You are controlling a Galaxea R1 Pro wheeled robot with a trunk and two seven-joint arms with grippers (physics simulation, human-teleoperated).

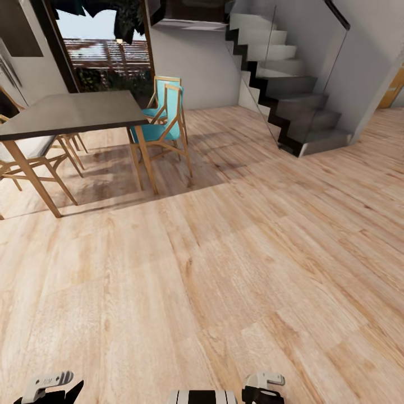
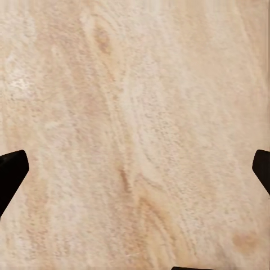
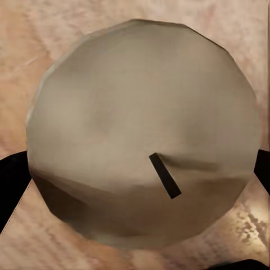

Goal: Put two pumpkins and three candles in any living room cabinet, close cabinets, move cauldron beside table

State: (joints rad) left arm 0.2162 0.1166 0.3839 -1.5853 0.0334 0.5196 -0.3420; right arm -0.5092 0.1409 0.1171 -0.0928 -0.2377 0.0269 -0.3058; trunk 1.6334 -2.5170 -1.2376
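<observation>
Candle (image 3: 143, 132) sits clamped between right gripper (image 3: 135, 169) fingers, left gripper (image 2: 135, 169) spread empty; jolts in transit risk slippage.

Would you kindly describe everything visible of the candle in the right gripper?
The candle looks like a squat, faceted, off-white cylinder, seen top-on in the right wrist view. A short dark wick leans from near its centre. Its surface is matte and waxy, shaded toward one edge. The dark fingers sit at its two sides, holding it above the wooden floor.
</observation>
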